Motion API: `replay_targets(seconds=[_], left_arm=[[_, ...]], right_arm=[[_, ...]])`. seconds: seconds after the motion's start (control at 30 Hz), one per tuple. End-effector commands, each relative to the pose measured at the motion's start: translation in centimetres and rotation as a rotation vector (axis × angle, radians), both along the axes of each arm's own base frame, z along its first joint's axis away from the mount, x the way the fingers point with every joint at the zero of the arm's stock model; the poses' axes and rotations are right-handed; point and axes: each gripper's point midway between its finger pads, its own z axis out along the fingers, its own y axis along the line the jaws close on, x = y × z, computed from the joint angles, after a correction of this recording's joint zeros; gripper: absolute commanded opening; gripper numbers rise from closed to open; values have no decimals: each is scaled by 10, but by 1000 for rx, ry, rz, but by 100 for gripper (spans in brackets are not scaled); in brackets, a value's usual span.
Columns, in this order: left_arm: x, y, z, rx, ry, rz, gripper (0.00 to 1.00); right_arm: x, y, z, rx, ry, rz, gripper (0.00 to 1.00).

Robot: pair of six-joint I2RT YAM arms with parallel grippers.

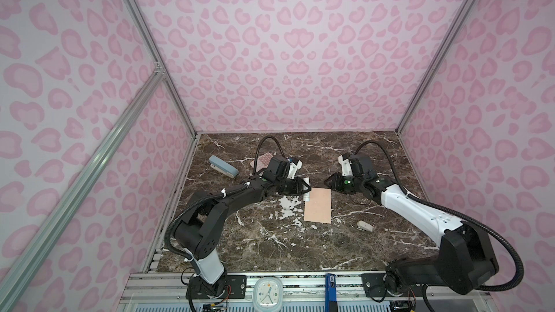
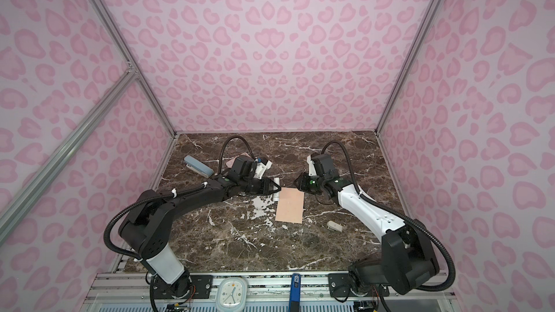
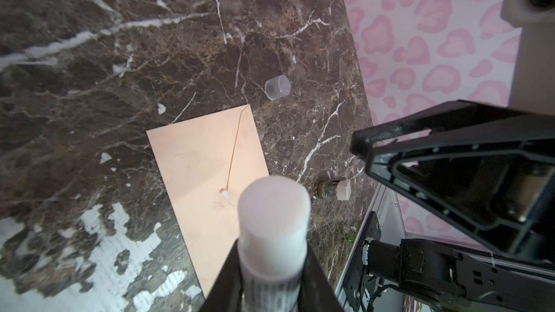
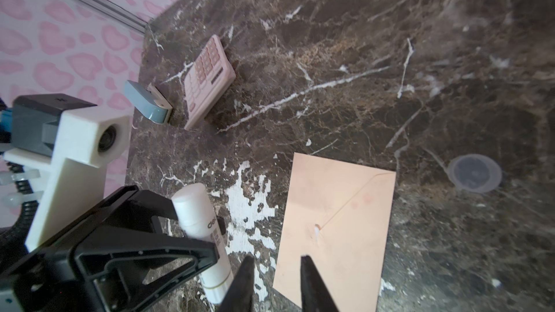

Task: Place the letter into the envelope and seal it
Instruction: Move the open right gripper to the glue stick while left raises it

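Note:
The peach-tan envelope (image 1: 317, 205) (image 2: 289, 204) lies flat on the marble table (image 1: 258, 247), its triangular flap folded down (image 3: 204, 157) (image 4: 336, 220). The letter is hidden. At the envelope's far left corner my left gripper (image 1: 307, 189) (image 3: 273, 253) is shut on an uncapped white glue stick (image 3: 274, 214) (image 4: 198, 220). Near the envelope's far right corner my right gripper (image 1: 327, 183) (image 4: 277, 258) hangs open, its fingers apart with nothing between them. The glue stick's clear cap (image 3: 277, 87) (image 4: 474, 174) sits on the table beside the envelope.
A pink calculator (image 1: 264, 160) (image 4: 207, 82) and a blue stapler (image 1: 223, 166) (image 4: 147, 102) lie at the back left. To the envelope's right, toward the front, rests a small beige stapler (image 1: 365, 226) (image 3: 335, 189). A clock (image 1: 267, 294) stands on the front rail.

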Motion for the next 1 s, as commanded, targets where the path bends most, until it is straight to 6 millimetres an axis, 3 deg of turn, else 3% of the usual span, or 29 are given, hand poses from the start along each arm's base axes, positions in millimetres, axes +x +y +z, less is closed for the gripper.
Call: replay_targets(seconds=[0.0, 0.27, 0.47, 0.63, 0.73, 0.97], left_arm=[[9, 11, 16, 13, -75, 26, 5], [20, 33, 69, -27, -238, 85, 5], [10, 41, 113, -113, -379, 80, 5], [-6, 47, 156, -244, -517, 46, 6], [-13, 54, 169, -255, -587, 51, 5], [-36, 66, 190, -283, -716, 29, 5]], right_arm=[[12, 3, 25, 38, -177, 8, 31], [-2, 16, 61, 69, -403, 108, 34], [-25, 49, 86, 216, -520, 296, 37], [-61, 90, 95, 171, -658, 514, 46], [-73, 104, 101, 172, -727, 566, 49], [-86, 115, 107, 203, -824, 640, 56]])
